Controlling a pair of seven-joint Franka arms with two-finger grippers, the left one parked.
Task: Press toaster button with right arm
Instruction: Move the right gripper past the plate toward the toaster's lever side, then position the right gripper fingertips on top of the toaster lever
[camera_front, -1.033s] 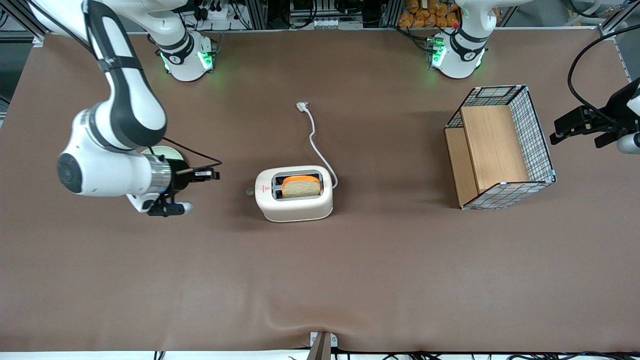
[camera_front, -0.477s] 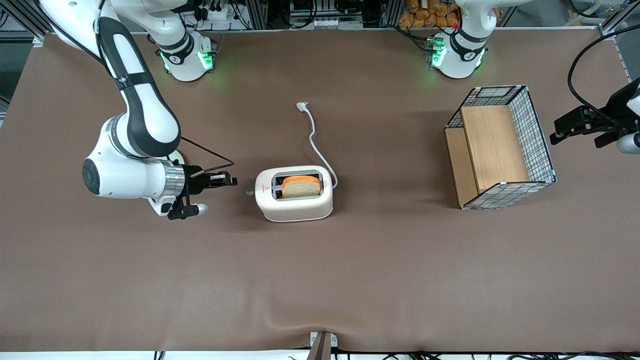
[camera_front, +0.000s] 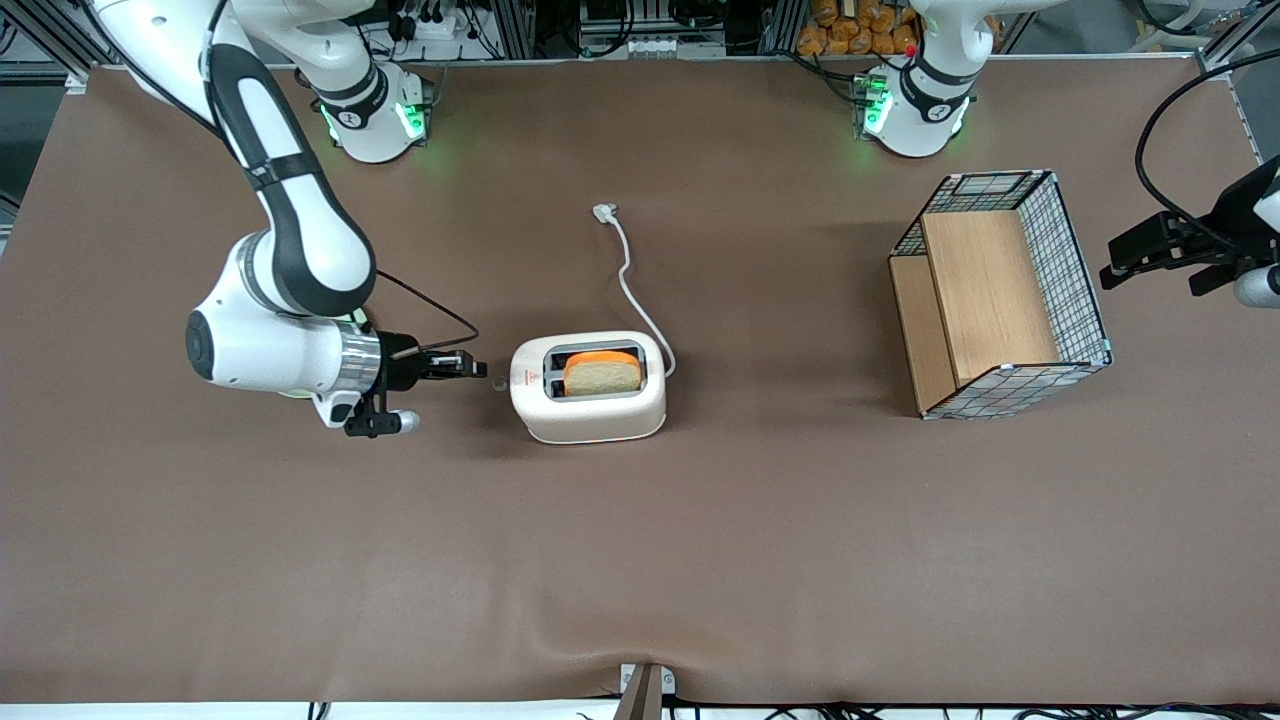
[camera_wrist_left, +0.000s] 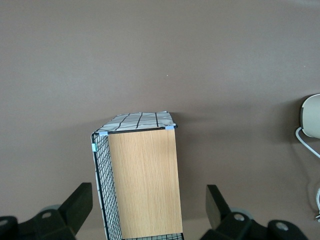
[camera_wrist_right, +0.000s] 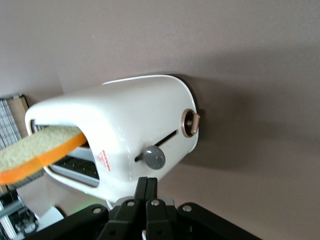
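The hand, fingers pressed together and gripping nothing, has slid along the bench toward 3 o'clock over the last second and now sits just short of the button on the toaster, narrow end facing 9 o'clock, bread slice inside. Contact looks imminent; a downward push should follow.

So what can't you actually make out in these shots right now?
- Contact: in the front view the gripper sits beside the button, too small to tell if they touch.
- Toaster: the bread slice's lower end is hidden in its slot in the right wrist view.
- Wire basket: cut off by the left wrist view's edge.
- Green-rimmed object: mostly hidden under the right arm.
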